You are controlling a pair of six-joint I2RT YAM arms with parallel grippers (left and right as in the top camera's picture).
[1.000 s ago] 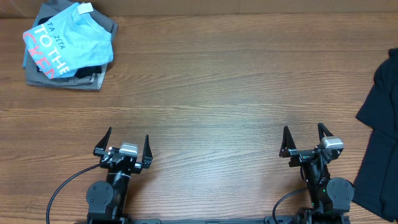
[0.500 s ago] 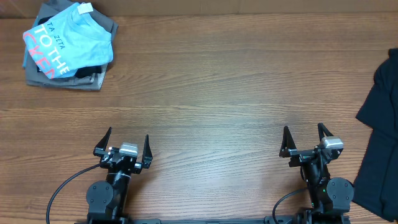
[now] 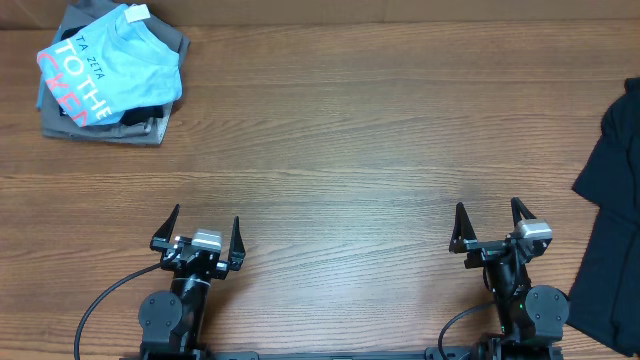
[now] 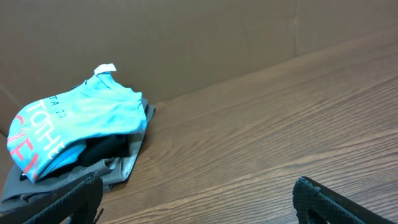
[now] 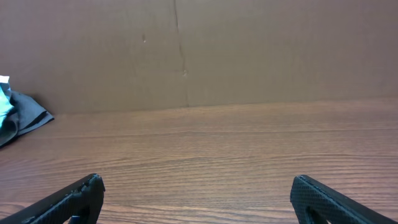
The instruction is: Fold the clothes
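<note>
Lying folded at the upper left of the overhead frame, the light blue T-shirt (image 3: pixel 112 68) tops a pile of black and grey garments (image 3: pixel 150 128), lettering up. Low in the frame, well apart from it, the left gripper (image 3: pixel 206 215) and right gripper (image 3: pixel 487 205) spread their fingers wide, holding nothing. A dark garment (image 3: pixel 615 230) lies at the right edge of the wooden table (image 3: pixel 350 150).

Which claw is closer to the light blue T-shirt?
Left. The left claw sits toward the robot from the T-shirt; the right claw is far across the table.
</note>
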